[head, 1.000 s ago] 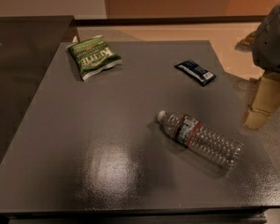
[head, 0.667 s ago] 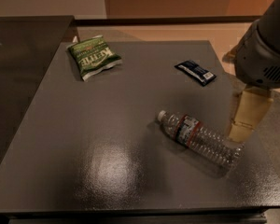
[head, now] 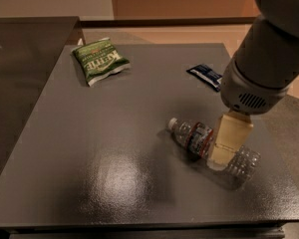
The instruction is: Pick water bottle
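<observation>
The water bottle [head: 193, 135] lies on its side on the dark grey table [head: 104, 173], right of centre. Its white cap points to the upper left and its clear ribbed base to the lower right. It has a blue, red and white label band. My gripper [head: 220, 159] hangs from the big grey arm [head: 269, 59] that comes in from the upper right. It is down over the middle of the bottle, just right of the label, and hides that part of it.
A green snack bag [head: 99, 61] lies at the table's far left. A small dark blue packet [head: 204, 74] lies at the far right, partly behind the arm. A second dark counter [head: 25, 59] adjoins on the left. The floor shows on the right.
The arm has swung in from the table's right edge to the left and down. The gripper now stands over the bottle instead of beside it. The bottle has not moved.
</observation>
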{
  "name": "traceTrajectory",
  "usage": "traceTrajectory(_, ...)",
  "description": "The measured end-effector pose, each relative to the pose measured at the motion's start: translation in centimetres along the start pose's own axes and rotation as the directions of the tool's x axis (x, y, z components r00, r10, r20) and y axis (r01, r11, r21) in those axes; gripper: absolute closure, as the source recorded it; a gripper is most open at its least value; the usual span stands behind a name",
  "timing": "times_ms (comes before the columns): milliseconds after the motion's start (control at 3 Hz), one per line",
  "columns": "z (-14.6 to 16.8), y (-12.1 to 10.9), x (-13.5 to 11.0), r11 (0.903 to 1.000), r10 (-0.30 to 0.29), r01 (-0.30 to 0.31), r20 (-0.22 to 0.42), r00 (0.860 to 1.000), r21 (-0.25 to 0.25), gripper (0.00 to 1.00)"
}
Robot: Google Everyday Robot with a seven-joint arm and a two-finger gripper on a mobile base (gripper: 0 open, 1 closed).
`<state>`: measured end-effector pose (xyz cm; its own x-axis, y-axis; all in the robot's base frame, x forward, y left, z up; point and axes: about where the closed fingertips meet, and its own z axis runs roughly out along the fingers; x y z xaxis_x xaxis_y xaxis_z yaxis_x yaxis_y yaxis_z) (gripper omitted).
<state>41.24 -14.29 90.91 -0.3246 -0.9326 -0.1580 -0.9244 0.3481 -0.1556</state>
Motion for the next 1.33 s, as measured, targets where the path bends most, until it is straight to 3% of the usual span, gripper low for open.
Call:
traceTrajectory(667,3.1,0.5,0.0,0.9936,0.113,-0.113,-0.049,0.992,0.000,0.00)
traceTrajectory(1333,5.4,1.0,0.4,0.9895,0.144,-0.144,-0.077,0.987,-0.002,0.00)
